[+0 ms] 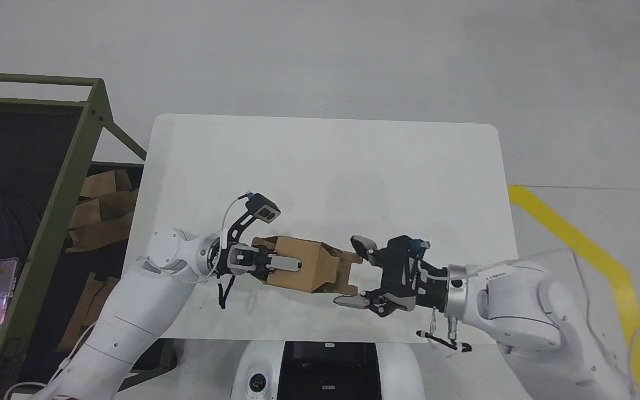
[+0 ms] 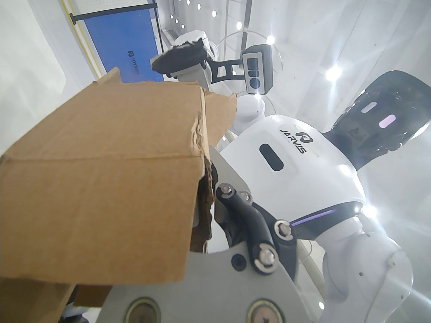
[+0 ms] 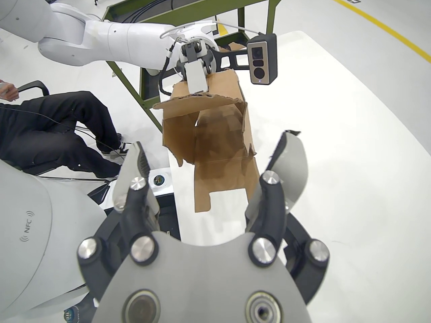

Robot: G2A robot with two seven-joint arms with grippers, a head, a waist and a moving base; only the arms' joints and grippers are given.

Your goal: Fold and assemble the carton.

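A brown carton [image 1: 308,263] lies on its side near the front of the white table [image 1: 400,170], its torn flaps spread at the end that faces my right gripper. My left gripper [image 1: 287,262] is shut on the carton's wall at the opposite end; in the right wrist view it [image 3: 196,80] pinches the top panel of the carton [image 3: 210,129]. In the left wrist view the carton [image 2: 101,176] covers one finger of that gripper [image 2: 207,186]. My right gripper [image 3: 215,159] stands open just off the open mouth, one finger on each side of the lower flap, and holds nothing. From above it [image 1: 356,272] sits right of the carton.
A green metal cart [image 1: 60,180] stands left of the table with flattened cardboard [image 1: 100,210] stacked in it. The carton lies close to the table's front edge. A yellow floor line [image 1: 560,225] runs at the right.
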